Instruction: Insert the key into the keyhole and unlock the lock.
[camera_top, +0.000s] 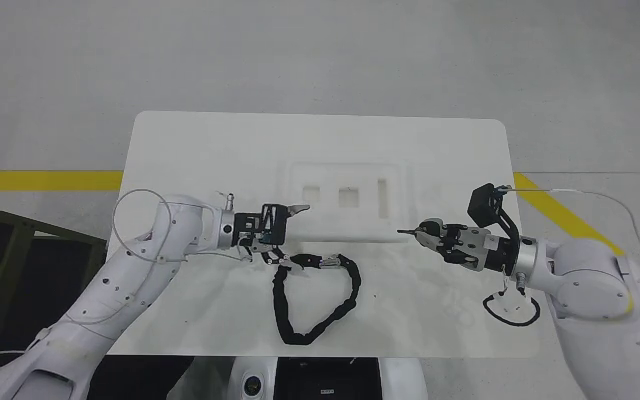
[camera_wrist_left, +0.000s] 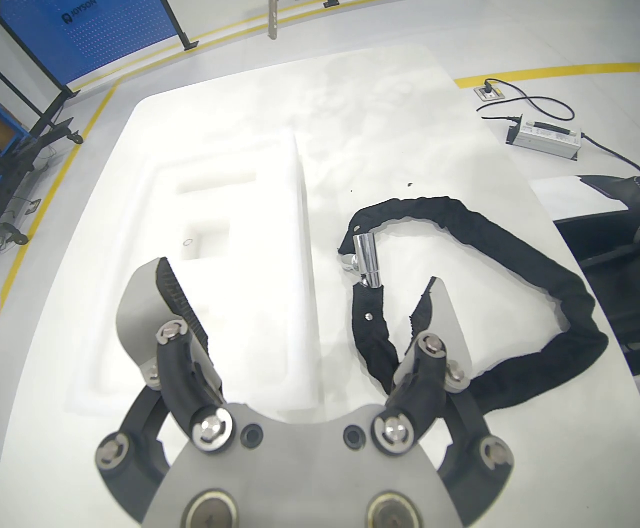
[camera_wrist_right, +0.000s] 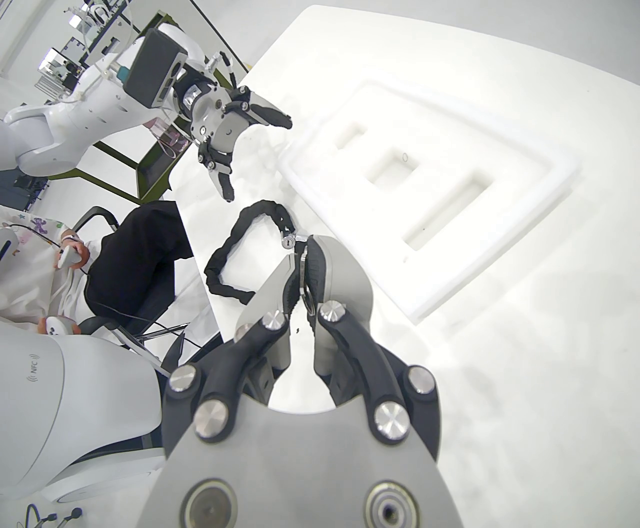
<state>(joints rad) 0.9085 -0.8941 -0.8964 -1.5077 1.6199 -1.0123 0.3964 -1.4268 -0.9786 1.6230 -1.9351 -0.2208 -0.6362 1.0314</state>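
1. Key (camera_top: 406, 233) is pinched in the right tool (camera_wrist_right: 301, 254), whose fingers are closed narrow on it. The blade points toward the middle of the surface (camera_top: 200, 150), well apart from the lock.
2. The lock (camera_wrist_left: 366, 260) is a small silver cylinder at one end of the black chain (camera_wrist_left: 550, 300). It lies on the surface just beside the white foam tray (camera_wrist_left: 300, 225), and the chain makes a loop toward the robot.
3. The left tool (camera_wrist_left: 295, 275) hangs wide open above the lock end of the chain, with nothing between its fingers. Neither finger touches the chain cover.
4. I judge that the step in hand is to fix the lock before the key arrives. The left tool should close on the cylinder body or on the chain directly beside it. Farther down the soft cover, the cylinder could turn freely.
5. The keyhole face (camera_wrist_right: 288, 243) should be left free and turned toward the key.
6. After that, the right tool should bring the blade slowly in one line with the cylinder axis. A tilted blade may push the light lock away.
7. The key is not yet inserted, so in my judgement the task is at its early part.
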